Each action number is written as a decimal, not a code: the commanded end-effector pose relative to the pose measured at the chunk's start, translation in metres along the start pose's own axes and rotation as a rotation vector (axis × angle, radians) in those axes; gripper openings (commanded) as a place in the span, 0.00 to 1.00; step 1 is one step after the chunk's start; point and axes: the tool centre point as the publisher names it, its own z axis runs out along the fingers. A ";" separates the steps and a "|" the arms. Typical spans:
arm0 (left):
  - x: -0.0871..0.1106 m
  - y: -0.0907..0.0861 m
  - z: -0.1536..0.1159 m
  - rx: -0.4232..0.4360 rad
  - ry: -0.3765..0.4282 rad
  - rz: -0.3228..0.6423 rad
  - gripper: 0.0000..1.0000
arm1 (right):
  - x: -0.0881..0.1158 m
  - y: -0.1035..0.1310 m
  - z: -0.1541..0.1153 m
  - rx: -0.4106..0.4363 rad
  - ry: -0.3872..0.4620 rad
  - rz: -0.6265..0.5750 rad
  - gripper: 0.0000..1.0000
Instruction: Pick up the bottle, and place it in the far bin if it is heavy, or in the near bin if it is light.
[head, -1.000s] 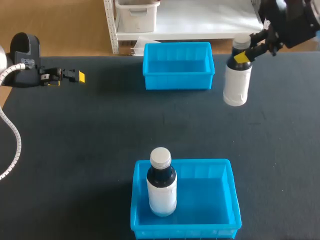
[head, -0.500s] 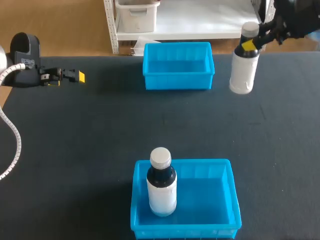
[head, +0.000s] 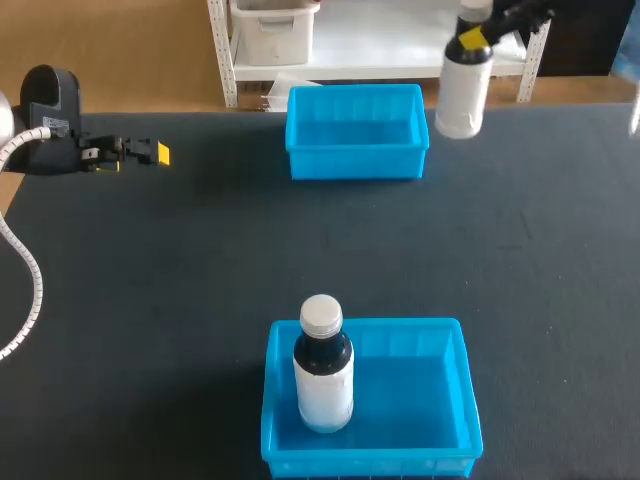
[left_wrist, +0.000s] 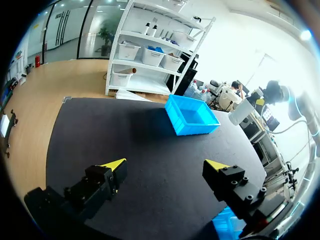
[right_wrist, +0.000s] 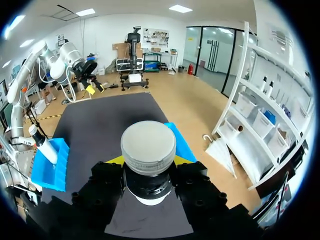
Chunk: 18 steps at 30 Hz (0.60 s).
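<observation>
The right arm is almost wholly cut off at the far edge of the head view; only a dark finger and one yellow tip of the right claw (head: 476, 36) show. It is clamped on the dark neck of a white plastic bottle with a pale grey cap (head: 463, 88), whose cap is partly cropped there. In the right wrist view the cap fills the space between the fingers of the right claw (right_wrist: 148, 163) and hides the bottle's body. It also hides much of the blue plastic far bin (right_wrist: 181, 144) beyond it.

The bottle hangs nearly upright, off the black desk (head: 200, 260), just beside the right far corner of the far bin (head: 355, 164). The left wrist view shows the bottle (left_wrist: 240, 112) beside and apart from the far bin (left_wrist: 176, 116).

A wide strip of bare desk lies between the far bin and the blue plastic near bin (head: 420, 392). In the near bin's left part stands a second bottle, white with a dark shoulder and pale cap (head: 323, 377).

The left arm lies low along the desk's left far edge. Its left claw (head: 152, 153) points toward the middle, well apart from both bins. In its own view the fingers of the left claw (left_wrist: 166, 163) stand wide apart over bare desk, gripping nothing.
</observation>
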 end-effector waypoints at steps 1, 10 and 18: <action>0.000 0.000 0.000 0.000 0.000 0.000 1.00 | -0.020 -0.012 0.014 -0.043 0.014 -0.003 0.00; 0.000 0.000 0.000 0.000 0.000 0.000 1.00 | -0.056 -0.018 0.056 -0.058 -0.023 -0.001 0.00; 0.000 0.000 0.000 0.000 0.000 0.000 1.00 | -0.069 -0.015 0.102 -0.082 -0.037 0.005 0.00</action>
